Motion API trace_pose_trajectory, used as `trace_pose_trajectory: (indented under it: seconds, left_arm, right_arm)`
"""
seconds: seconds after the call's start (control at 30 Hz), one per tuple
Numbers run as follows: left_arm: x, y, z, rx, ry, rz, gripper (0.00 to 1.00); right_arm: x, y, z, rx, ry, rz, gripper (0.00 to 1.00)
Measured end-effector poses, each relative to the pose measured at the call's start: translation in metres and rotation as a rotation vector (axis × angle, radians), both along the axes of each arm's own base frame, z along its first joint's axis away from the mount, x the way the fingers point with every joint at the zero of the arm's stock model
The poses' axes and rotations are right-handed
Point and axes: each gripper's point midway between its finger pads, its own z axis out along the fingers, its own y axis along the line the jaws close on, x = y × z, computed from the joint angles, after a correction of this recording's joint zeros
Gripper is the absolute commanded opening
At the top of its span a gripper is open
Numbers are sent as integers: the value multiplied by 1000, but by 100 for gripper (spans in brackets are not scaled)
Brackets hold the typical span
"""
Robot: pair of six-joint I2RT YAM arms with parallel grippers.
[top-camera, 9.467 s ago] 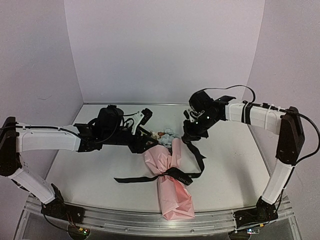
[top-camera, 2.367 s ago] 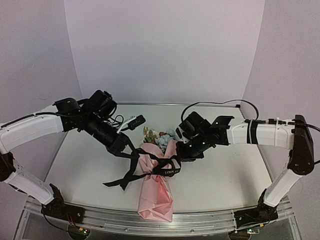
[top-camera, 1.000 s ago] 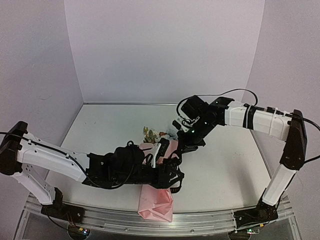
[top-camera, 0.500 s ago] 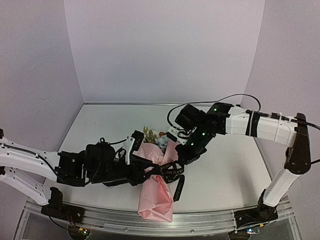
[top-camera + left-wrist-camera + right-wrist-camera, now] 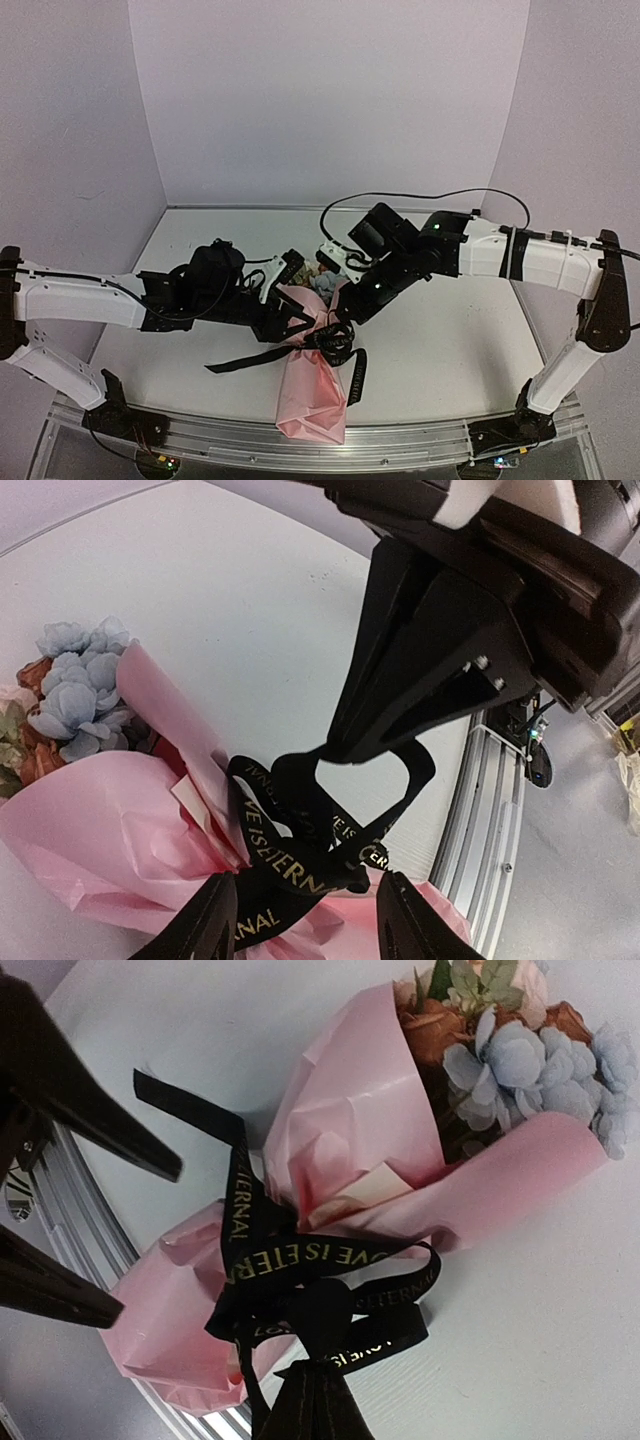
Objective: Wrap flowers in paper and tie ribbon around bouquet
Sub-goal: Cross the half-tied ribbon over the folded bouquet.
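The bouquet lies near the table's front: pink paper (image 5: pixel 315 400) (image 5: pixel 350 1130) (image 5: pixel 90 830) wraps the flowers (image 5: pixel 325 280) (image 5: pixel 520 1055) (image 5: pixel 75 685), whose blue and rust heads poke out at the far end. The black ribbon (image 5: pixel 335 340) (image 5: pixel 300 1260) (image 5: pixel 290 865) with gold lettering is looped around the cone's middle. One tail trails left on the table. My right gripper (image 5: pixel 340 320) (image 5: pixel 318 1370) is shut on a bunched part of the ribbon just above the bouquet. My left gripper (image 5: pixel 292 318) (image 5: pixel 305 920) is open at the cone's left side, and the ribbon loops lie just ahead of its fingers.
An aluminium rail (image 5: pixel 300 440) (image 5: pixel 490 810) runs along the table's near edge, just past the cone's closed end. Lilac walls close in the left, back and right. The right arm's thin black cable (image 5: pixel 420 195) arcs above the table behind the bouquet.
My left arm has drawn back from across the bouquet's lower part to its left side, and a ribbon tail now shows on the left. My right gripper shifted slightly down-left, still holding the ribbon.
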Motion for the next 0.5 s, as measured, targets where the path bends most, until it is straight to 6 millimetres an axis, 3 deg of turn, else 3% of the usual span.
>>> trace_pose_trajectory:
  seconds: [0.27, 0.5]
  left_arm:
    - [16, -16, 4, 0, 17, -84, 49]
    - [23, -23, 5, 6, 19, -125, 40]
  right_arm:
    - [-8, 20, 12, 100, 29, 58, 0]
    - [-5, 19, 11, 109, 56, 19, 0]
